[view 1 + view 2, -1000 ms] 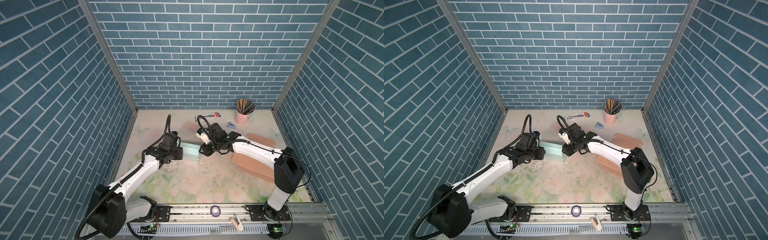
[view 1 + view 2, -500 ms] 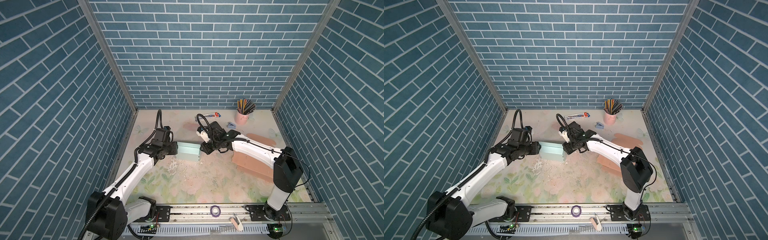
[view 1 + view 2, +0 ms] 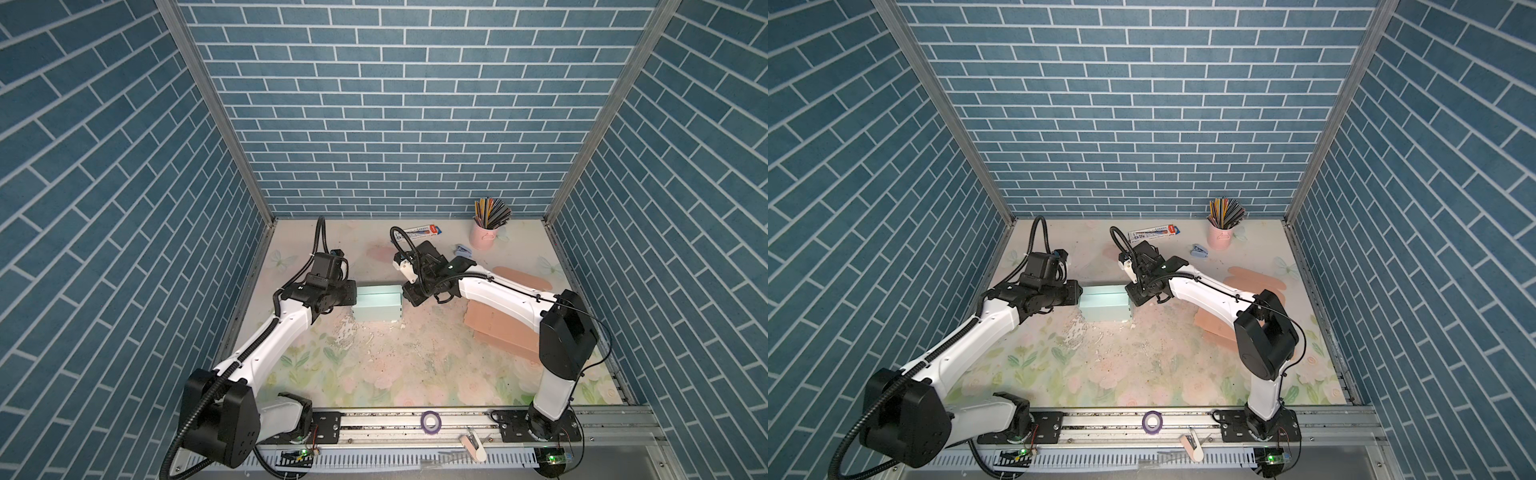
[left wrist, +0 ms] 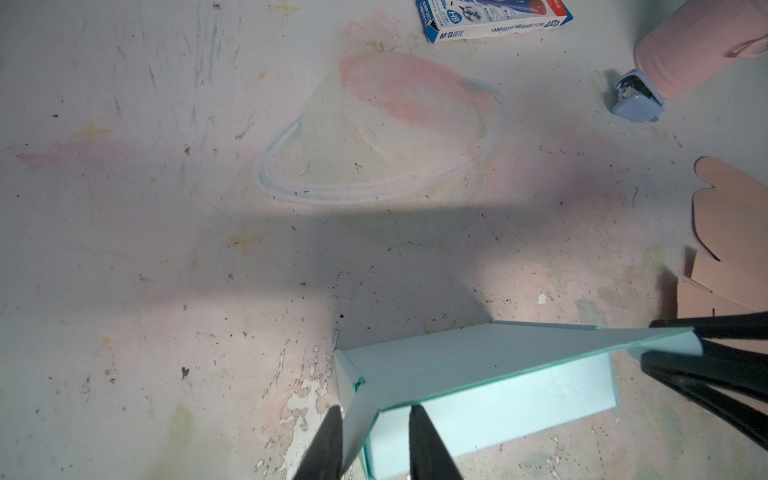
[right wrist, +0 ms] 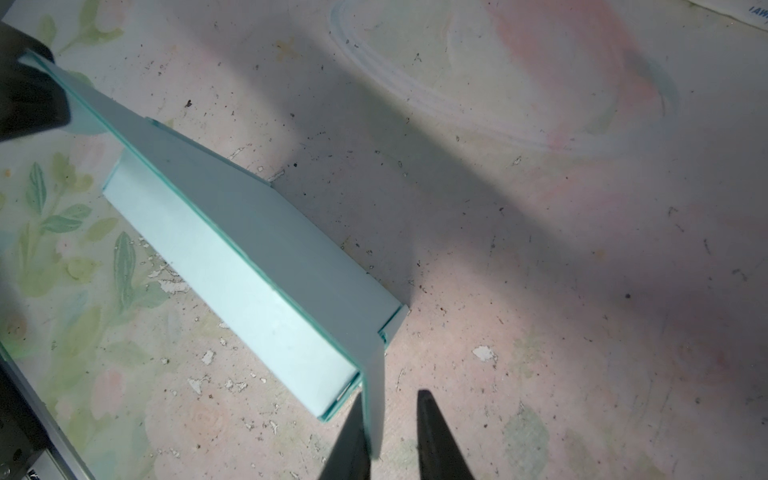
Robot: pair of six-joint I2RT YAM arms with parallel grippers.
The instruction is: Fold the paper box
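Plainly, the paper box [image 3: 376, 307] is a light, empty shell of thin mint card. It is stiff across each panel and weak at its creases, smooth enough to skate on the mat if pushed from one end only, and easy to dent under a hard pinch. It lies well apart from the pink cup [image 3: 482, 239], on the left arm's side of it and closer to the arms' bases, with its long lid panel [image 4: 478, 353] tilted up above the body. The best hold, I judge, is at that panel's two end corners, close to the fold, with both ends worked together. The left gripper [image 4: 375, 411] is at the box end far from the cup, its fingers a little apart with the panel's corner between them; whether they bite I cannot tell. The right gripper [image 5: 391, 395] is at the end nearer the cup, jaws apart — the panel's edge lies against one finger, with a clear gap to its mate. Counted: one box, two grippers, one cup, one pencil carton [image 3: 419, 232] near the cup, one small blue object [image 3: 462, 250] just beside it, one tape roll [image 3: 431, 421] far from it — and tan card blanks [image 3: 494, 332], at least two.
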